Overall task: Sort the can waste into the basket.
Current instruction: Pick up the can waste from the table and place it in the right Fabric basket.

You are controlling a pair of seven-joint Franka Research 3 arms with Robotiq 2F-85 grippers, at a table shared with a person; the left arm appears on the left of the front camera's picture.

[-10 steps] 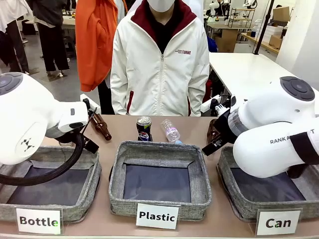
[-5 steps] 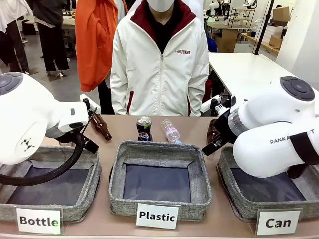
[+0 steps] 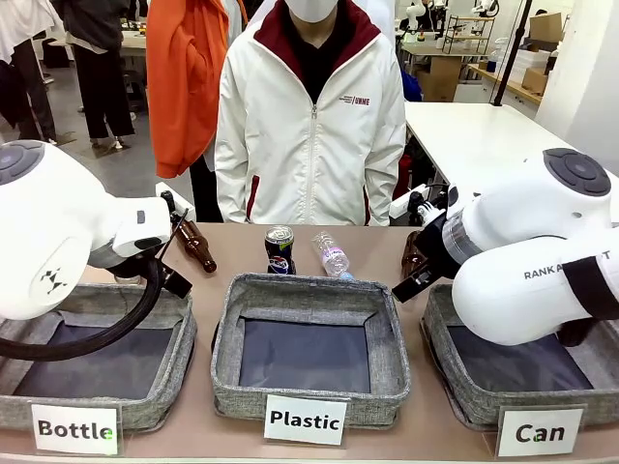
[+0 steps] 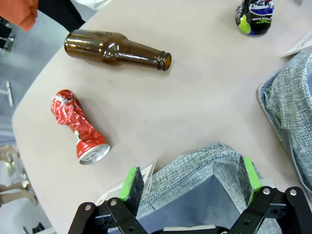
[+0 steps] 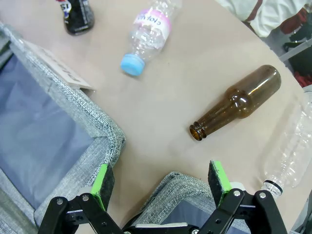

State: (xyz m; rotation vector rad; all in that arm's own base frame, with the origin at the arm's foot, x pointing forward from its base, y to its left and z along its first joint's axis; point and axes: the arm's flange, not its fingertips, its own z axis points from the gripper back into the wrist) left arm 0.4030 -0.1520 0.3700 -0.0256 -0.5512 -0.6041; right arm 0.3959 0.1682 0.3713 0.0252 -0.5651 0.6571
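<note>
The crushed red can lies on the worktop near a brown bottle. The Pepsi can stands upright behind the Plastic basket. The Can basket is at the right. The left fingers and the right fingers are open and empty.

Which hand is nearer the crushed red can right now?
Left. The left hand hovers over the Bottle basket's corner, the crushed red can lying close beside; the right hand hovers far off, over the Can basket.
</note>
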